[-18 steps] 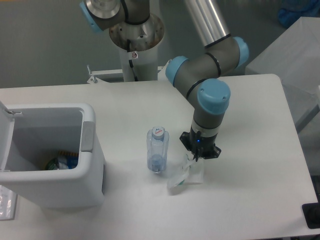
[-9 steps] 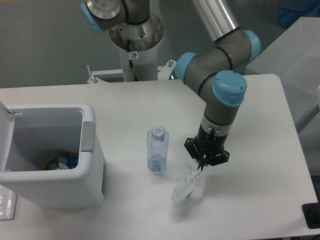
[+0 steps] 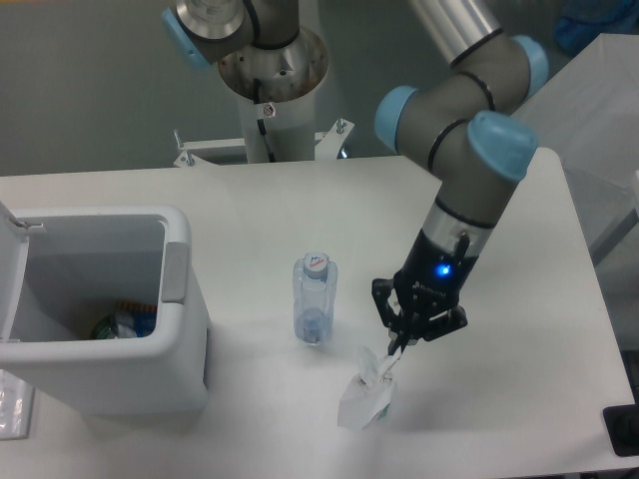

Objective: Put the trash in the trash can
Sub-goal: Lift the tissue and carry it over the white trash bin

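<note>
A clear plastic bottle [image 3: 315, 300] with a white cap bearing a blue-red mark stands on the white table, its cap pointing up. My gripper [image 3: 396, 349] is shut on the top of the crumpled white translucent wrapper [image 3: 366, 396] with green marks, which hangs below it, right of the bottle and toward the front. I cannot tell whether its lower end touches the table. The white boxy trash can [image 3: 110, 369] stands at the left with its lid open and a grey tab [image 3: 176, 271] on its rim. Coloured rubbish lies inside.
The arm's base column [image 3: 270, 70] rises at the back centre of the table [image 3: 499, 220]. A dark object [image 3: 624, 429] sits at the front right edge. A clear packet [image 3: 12, 404] lies at the front left, beside the bin.
The gripper has risen and moved toward the front with the wrapper. The wrapper has come up from lying on the table and now hangs from the fingers. The bottle has not moved.
</note>
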Robot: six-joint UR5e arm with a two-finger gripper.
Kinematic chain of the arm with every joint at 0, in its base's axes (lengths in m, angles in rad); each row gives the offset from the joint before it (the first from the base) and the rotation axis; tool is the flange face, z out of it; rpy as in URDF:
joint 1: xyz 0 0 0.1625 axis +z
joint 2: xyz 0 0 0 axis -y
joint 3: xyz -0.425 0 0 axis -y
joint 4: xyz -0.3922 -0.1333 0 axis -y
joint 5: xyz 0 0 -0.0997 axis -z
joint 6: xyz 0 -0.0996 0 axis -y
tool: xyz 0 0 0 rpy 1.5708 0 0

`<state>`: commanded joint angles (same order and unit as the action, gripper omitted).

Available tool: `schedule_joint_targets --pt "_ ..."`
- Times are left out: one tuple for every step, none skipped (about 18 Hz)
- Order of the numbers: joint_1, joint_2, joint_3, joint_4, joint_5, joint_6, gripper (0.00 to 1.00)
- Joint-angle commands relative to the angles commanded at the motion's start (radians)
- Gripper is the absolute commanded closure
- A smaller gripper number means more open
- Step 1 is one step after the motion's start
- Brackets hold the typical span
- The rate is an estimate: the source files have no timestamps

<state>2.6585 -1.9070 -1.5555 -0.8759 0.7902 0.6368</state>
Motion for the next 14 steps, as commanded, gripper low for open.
schedule_joint_targets --pt "-0.006 0.02 -0.006 0.0 -0.015 -0.009 1.0" --pt "-0.015 0.041 -0.012 0.0 -0.029 -0.015 1.0" --pt "-0.026 0.058 -0.014 0.0 -0.04 -0.022 1.0" --pt "-0.035 0.063 -0.014 0.0 -0.045 -0.034 1.0" --pt "-0.047 0.077 -0.014 0.0 -0.045 -0.054 1.0" --pt "-0.058 0.095 -0.014 0.002 -0.045 -0.072 1.0" --pt "-0.066 0.114 -0.014 0.0 -0.049 -0.086 1.0" --pt "-0.075 0.133 -0.014 0.0 -0.064 -0.101 1.0" --pt "-0.086 0.15 -0.017 0.0 -0.087 -0.118 1.0" --pt "-0.094 0.169 -0.02 -0.002 -0.107 -0.134 1.0" --pt "-0.104 0.189 -0.032 -0.002 -0.117 -0.149 1.0" --pt "-0.118 0.216 -0.061 0.0 -0.12 -0.154 1.0" --pt "-0.132 0.241 -0.089 0.002 -0.12 -0.152 1.0" --pt "-0.141 0.261 -0.11 0.0 -0.121 -0.151 1.0"
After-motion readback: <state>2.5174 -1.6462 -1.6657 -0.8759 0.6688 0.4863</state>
